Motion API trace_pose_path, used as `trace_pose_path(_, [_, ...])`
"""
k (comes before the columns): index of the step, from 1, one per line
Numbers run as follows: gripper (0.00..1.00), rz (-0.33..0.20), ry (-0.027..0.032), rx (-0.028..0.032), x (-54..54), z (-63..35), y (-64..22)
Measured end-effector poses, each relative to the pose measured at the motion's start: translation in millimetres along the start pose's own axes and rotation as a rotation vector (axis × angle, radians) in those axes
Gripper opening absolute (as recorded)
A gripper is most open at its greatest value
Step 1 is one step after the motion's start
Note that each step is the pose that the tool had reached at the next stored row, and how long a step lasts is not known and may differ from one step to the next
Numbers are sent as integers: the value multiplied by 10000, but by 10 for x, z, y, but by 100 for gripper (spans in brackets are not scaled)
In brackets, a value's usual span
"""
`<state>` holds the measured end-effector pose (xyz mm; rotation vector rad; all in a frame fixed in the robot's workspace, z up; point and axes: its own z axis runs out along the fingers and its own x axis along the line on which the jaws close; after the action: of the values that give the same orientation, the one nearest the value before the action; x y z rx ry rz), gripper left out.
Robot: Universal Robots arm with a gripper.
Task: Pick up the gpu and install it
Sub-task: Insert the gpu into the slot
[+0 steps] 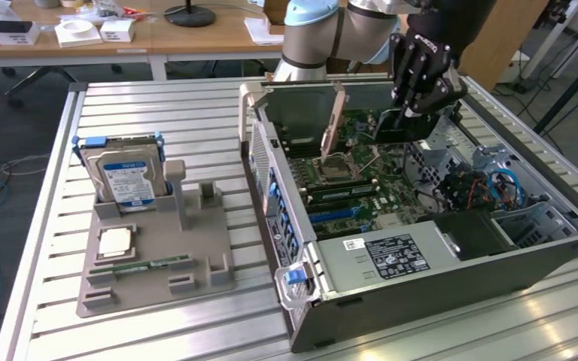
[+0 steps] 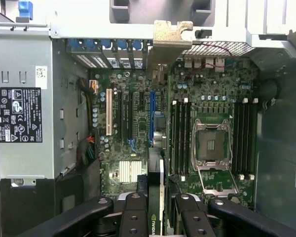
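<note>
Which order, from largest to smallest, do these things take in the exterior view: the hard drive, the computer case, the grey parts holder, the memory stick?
1. computer case
2. grey parts holder
3. hard drive
4. memory stick
The differences are plain, so nearness to the camera does not change the order.

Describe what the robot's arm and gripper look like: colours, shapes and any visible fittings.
The arm is built from rounded silver-grey tubes with a pale blue joint cap. The gripper is black, with several thick fingers made of linked segments. Each segment carries small round silver fasteners.
</note>
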<state>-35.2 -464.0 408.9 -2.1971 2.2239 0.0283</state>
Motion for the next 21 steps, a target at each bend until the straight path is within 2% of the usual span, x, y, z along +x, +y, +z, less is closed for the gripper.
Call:
trace_pose_path(3, [26, -68, 0, 19, 1, 51, 0])
trace_pose_path(21, [26, -71, 0, 19, 9, 378, 3])
